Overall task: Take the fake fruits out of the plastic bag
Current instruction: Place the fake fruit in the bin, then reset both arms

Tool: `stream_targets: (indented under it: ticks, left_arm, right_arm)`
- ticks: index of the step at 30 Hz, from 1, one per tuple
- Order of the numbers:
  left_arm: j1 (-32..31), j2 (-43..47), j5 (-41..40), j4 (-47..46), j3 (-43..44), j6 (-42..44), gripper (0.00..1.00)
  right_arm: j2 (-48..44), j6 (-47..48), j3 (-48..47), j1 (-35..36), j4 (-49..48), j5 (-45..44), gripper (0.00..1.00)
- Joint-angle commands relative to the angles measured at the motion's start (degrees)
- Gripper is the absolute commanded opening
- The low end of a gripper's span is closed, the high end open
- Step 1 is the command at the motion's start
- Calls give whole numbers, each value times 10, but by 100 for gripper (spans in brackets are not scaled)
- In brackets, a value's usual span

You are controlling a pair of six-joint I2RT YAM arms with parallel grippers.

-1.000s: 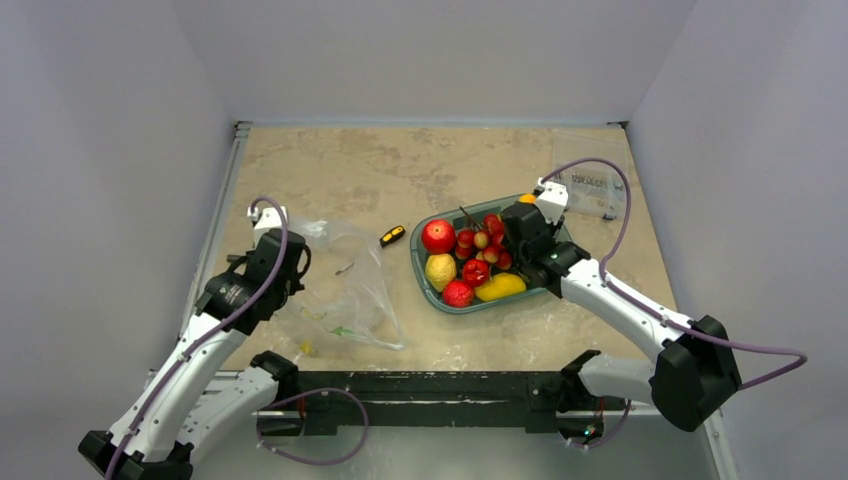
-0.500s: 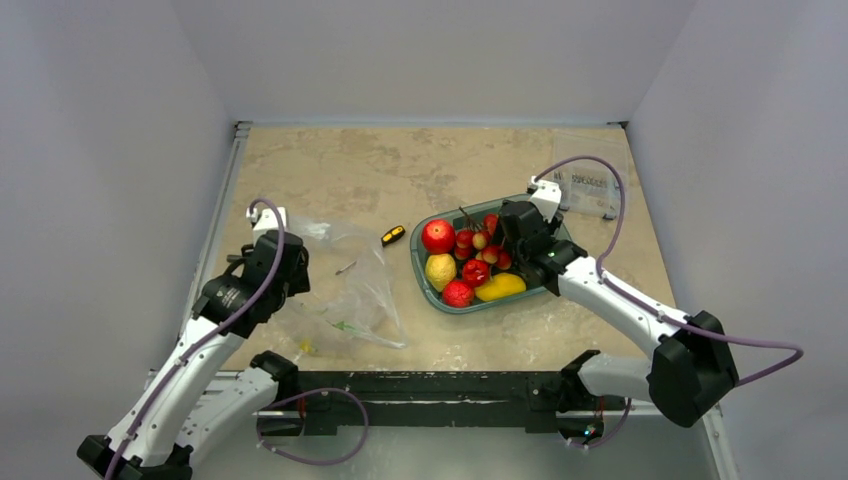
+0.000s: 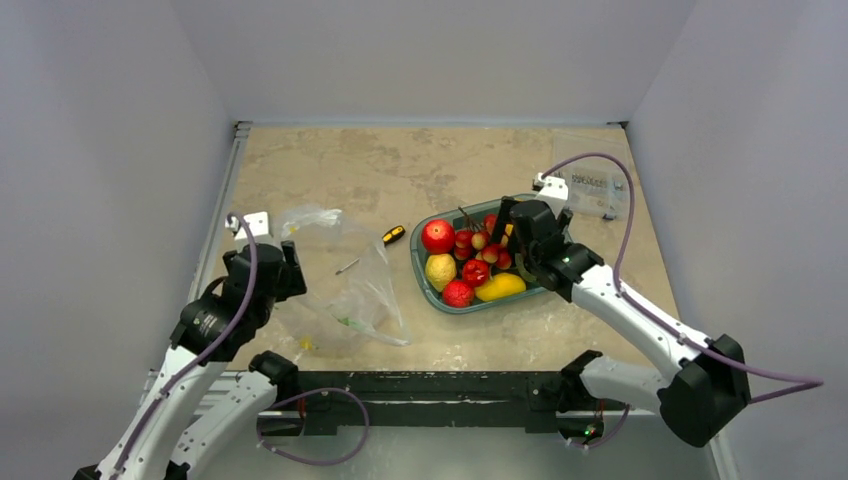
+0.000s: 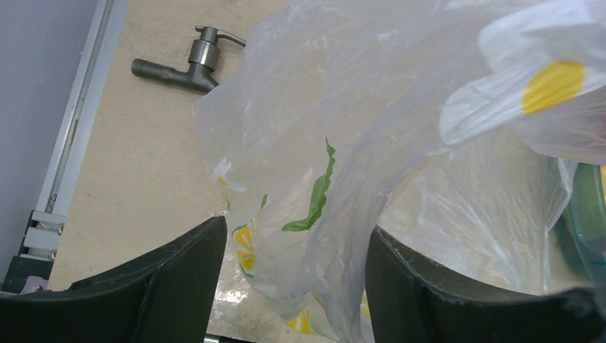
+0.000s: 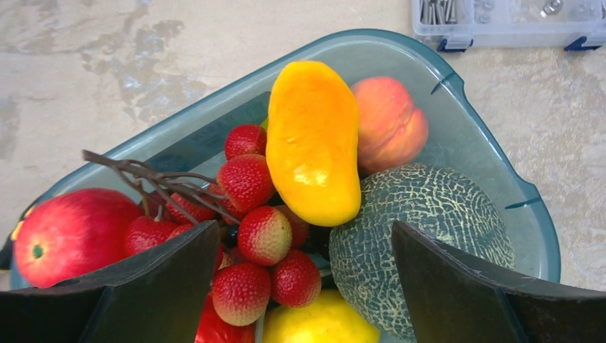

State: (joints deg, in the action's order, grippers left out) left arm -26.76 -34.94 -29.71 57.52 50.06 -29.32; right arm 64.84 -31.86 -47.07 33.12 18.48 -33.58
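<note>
The plastic bag [image 3: 345, 290] lies crumpled on the table left of centre, with no fruit showing inside it. My left gripper [image 3: 292, 268] is open at its left edge. In the left wrist view a loose fold of the bag [image 4: 343, 186] hangs between the spread fingers [image 4: 179, 279] of that gripper [image 4: 294, 236]. The fake fruits lie in the teal tub [image 3: 425, 275]: red apple [image 3: 438, 236], cherry bunch [image 3: 478, 250], orange mango [image 5: 314, 143]. My right gripper [image 3: 508, 240] hovers open over them [image 5: 306, 232], gripping nothing.
The tub [image 5: 486, 150] also holds a dark green netted melon [image 5: 429, 229], a peach [image 5: 389, 121] and a lemon [image 3: 440, 270]. A clear compartment box [image 3: 590, 190] stands behind it. A small yellow-black tool [image 3: 392, 236] and a metal tap [image 4: 189, 64] lie near the bag.
Both grippers' jaws have spread wider. The left one let the bag go and rose slightly; the bag slumped. The right gripper rose slightly over the tub.
</note>
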Motion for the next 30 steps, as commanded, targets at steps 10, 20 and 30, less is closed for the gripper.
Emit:
stream_targets:
  ticks: [10, 20, 30]
  left_arm:
    - [-2, 117, 81, -19, 82, 38, 71]
    - [-2, 87, 158, 92, 379, 20, 71]
    - [-2, 139, 166, 58, 403, 2, 86]
  right_arm:
    - [-182, 55, -77, -2, 103, 63, 99]
    - [-299, 76, -186, -2, 247, 6, 99]
    - [-380, 112, -246, -2, 260, -35, 99]
